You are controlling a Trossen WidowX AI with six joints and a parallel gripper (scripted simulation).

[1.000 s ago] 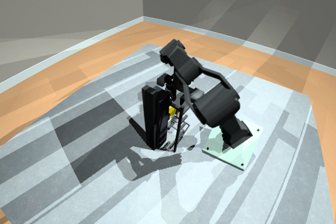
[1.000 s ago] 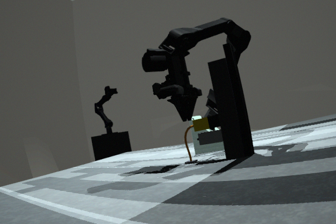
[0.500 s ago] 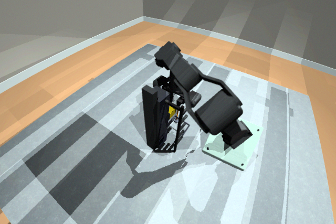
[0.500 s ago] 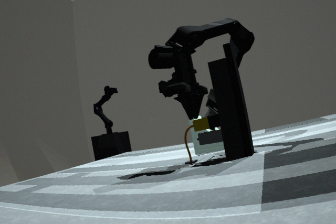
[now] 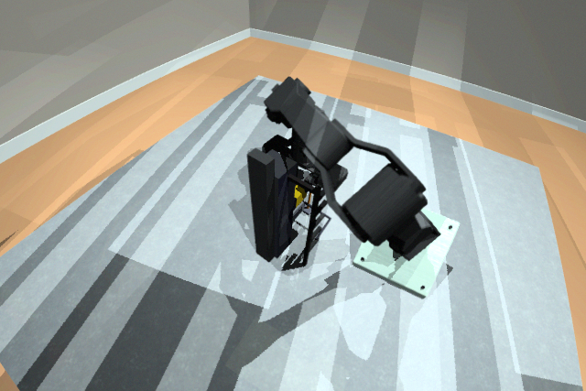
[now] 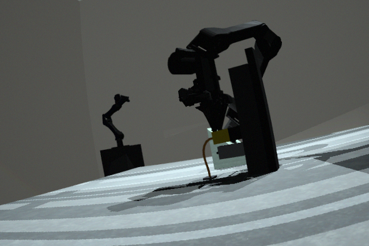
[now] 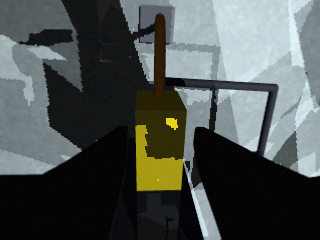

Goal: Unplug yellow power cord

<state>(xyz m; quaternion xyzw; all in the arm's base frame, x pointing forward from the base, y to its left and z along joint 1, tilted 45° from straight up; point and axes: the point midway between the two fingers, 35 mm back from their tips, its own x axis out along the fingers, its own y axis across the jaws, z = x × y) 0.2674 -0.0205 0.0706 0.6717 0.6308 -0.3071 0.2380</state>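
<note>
Matte black blocky arm [image 5: 330, 140]; pale square baseplate [image 5: 416, 277].

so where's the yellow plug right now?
Wrist view: the yellow plug sits centre frame between the open gripper's fingers, with gaps either side; its cord runs away.

The top view looked down obliquely from high above, toward the room corner, taking in the whole arm [image 5: 359, 173]. The exterior view sat low near the floor, looking up at it side-on. The wrist view looked closely along the gripper [image 7: 160, 150] at the yellow plug [image 7: 159, 145]. All three shared that plug.
</note>
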